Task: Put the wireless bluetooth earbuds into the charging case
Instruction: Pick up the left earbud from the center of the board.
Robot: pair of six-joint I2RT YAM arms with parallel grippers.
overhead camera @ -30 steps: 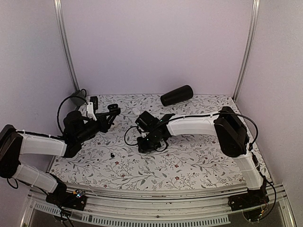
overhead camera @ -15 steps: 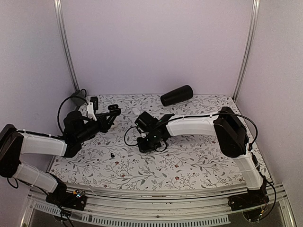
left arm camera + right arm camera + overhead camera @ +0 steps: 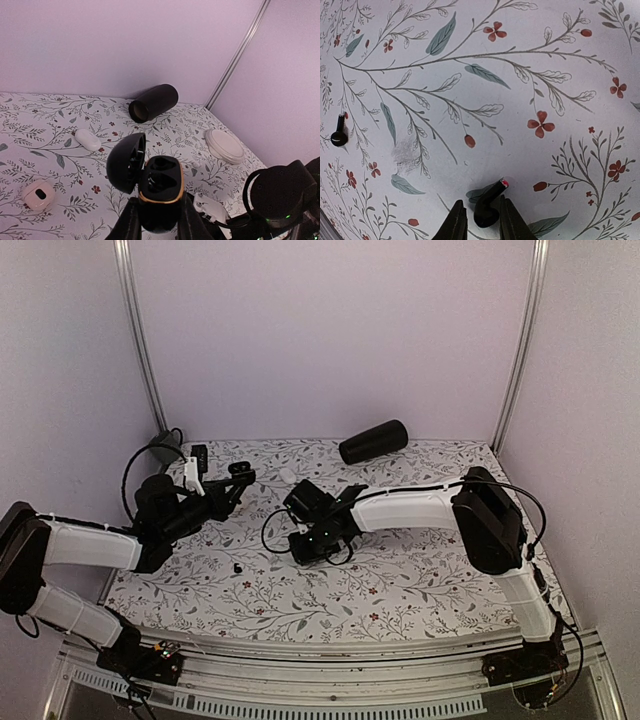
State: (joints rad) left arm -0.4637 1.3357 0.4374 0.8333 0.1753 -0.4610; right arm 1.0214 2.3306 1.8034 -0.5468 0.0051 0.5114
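The charging case (image 3: 160, 182) is black with a gold rim. Its lid stands open to the left and both wells show empty. My left gripper (image 3: 159, 206) is shut on its lower body and holds it above the table; in the top view the left gripper (image 3: 237, 473) sits at the back left. One black earbud (image 3: 486, 216) with a red-tipped stem lies at the table surface. My right gripper (image 3: 481, 199) is closed in on its head, one finger on each side. A second earbud (image 3: 339, 136) lies apart to the left, also visible as a dark speck, the earbud (image 3: 238, 567).
A black cylinder (image 3: 373, 441) lies on its side at the back. A white oval case (image 3: 87, 139), a white-and-pink case (image 3: 38, 193) and a round white disc (image 3: 224, 145) rest on the floral cloth. The right arm (image 3: 420, 505) stretches across the middle.
The right gripper's jaws have narrowed onto the earbud. The left arm and the case have stayed still.
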